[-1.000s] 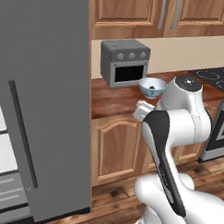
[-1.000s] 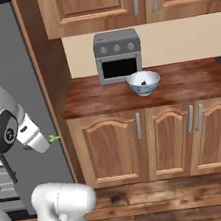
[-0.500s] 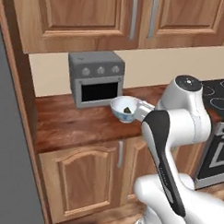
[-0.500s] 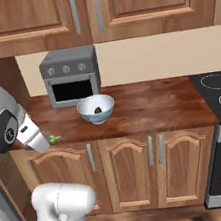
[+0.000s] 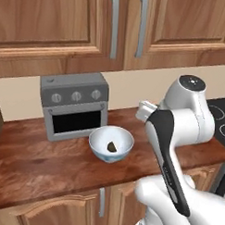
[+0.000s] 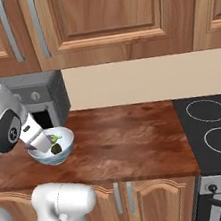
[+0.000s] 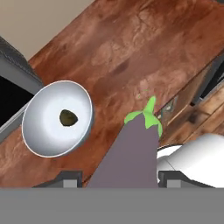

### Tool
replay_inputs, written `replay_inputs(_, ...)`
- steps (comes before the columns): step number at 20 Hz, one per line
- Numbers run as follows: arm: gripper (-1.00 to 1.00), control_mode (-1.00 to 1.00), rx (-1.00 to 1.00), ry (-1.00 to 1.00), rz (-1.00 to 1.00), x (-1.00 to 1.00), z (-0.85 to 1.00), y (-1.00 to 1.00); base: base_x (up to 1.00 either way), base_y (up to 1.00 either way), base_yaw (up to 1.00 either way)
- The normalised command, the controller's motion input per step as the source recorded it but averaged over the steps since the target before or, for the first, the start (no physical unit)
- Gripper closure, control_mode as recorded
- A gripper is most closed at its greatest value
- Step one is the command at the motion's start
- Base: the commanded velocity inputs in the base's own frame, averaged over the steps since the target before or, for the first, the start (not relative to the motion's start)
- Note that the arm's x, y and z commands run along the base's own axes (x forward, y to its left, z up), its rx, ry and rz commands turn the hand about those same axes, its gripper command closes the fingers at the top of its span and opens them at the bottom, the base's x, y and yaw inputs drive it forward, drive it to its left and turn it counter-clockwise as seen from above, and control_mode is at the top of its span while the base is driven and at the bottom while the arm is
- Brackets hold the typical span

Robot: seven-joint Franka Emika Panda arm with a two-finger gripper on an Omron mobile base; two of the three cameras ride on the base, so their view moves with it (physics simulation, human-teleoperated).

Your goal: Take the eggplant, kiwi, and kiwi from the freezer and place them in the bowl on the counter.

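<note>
My gripper (image 7: pixel 120 180) is shut on the purple-grey eggplant (image 7: pixel 133 151), whose green stem cap (image 7: pixel 146 119) points away from the hand. It hangs over the reddish-brown counter (image 7: pixel 131 52) just beside the bowl (image 7: pixel 41 131), not over it. One olive-brown kiwi (image 7: pixel 68 117) lies in the bowl's white inside. In the right base view the eggplant's green stem (image 6: pixel 54 138) shows at the bowl (image 6: pixel 67 139) rim, with the kiwi (image 6: pixel 55 149) beneath. The left base view has the bowl (image 5: pixel 98 140) with its kiwi (image 5: pixel 111 146) in front of the toaster oven. The freezer and the other kiwi are out of view.
A grey toaster oven (image 5: pixel 75 110) stands right behind the bowl against the wall. Wooden upper cabinets (image 6: pixel 103 17) hang overhead. A black stovetop (image 6: pixel 211 127) adjoins the counter on the right. Bare counter (image 6: pixel 126 135) lies between bowl and stove.
The base has driven right, so the freezer has left both base views and the counter, oven and bowl now sit close. The eggplant stays held and has reached the bowl's rim.
</note>
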Motion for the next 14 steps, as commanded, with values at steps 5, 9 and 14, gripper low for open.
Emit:
replay_inputs(5, 1.0, 1.0, 0.0, 0.0, 0.0, 0.0, 0.0, 0.0, 0.82, 0.32, 0.08)
replay_inputs(9, 1.0, -1.0, 0.0, 0.09, 0.05, 0.4, -0.39, 0.01, 0.16, 0.08, 0.01)
replay_inputs(14, 1.0, -1.0, -0.01, 0.2, 0.06, 0.79, -0.74, 0.47, 0.0, 0.0, 0.0)
